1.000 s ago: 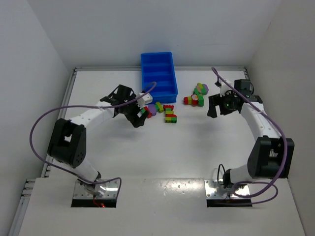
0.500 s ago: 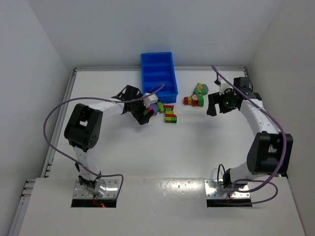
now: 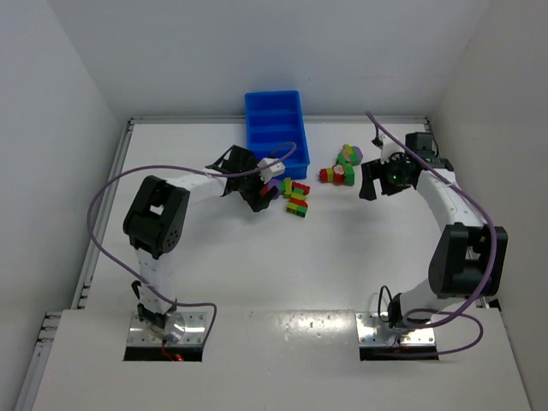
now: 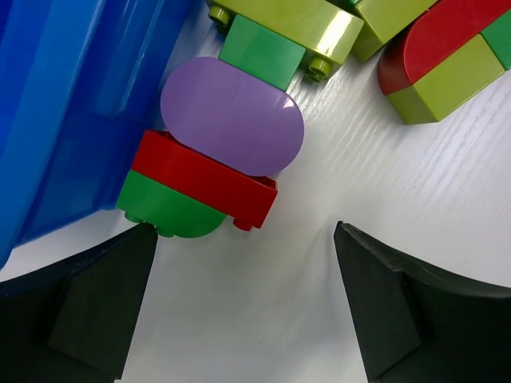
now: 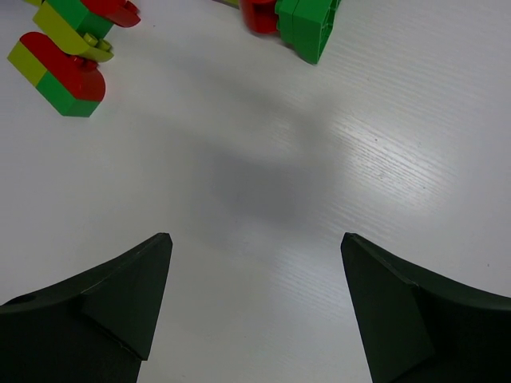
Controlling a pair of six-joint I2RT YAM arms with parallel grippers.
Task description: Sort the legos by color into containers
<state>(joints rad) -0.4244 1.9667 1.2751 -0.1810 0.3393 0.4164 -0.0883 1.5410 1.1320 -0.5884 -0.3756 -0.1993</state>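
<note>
The blue tray (image 3: 249, 128) with four compartments stands at the back centre. My left gripper (image 3: 261, 194) is open and empty, low over the table by the tray's near left corner. In the left wrist view its open jaws (image 4: 245, 228) frame bare table just short of a green, red and purple clump (image 4: 209, 171) that lies against the tray wall (image 4: 64, 104). More bricks (image 3: 296, 198) lie just right of it. A second pile (image 3: 344, 166) lies further right. My right gripper (image 3: 370, 185) is open and empty beside that pile; its wrist view (image 5: 256, 237) shows bare table, with bricks (image 5: 62, 80) far ahead.
White walls close the table on the left, back and right. A purple cable loops from each arm. A green brick (image 5: 307, 28) and a red one lie at the top of the right wrist view.
My left gripper has moved right, from left of the bricks up to the clump at the tray's corner. My right gripper has hardly moved.
</note>
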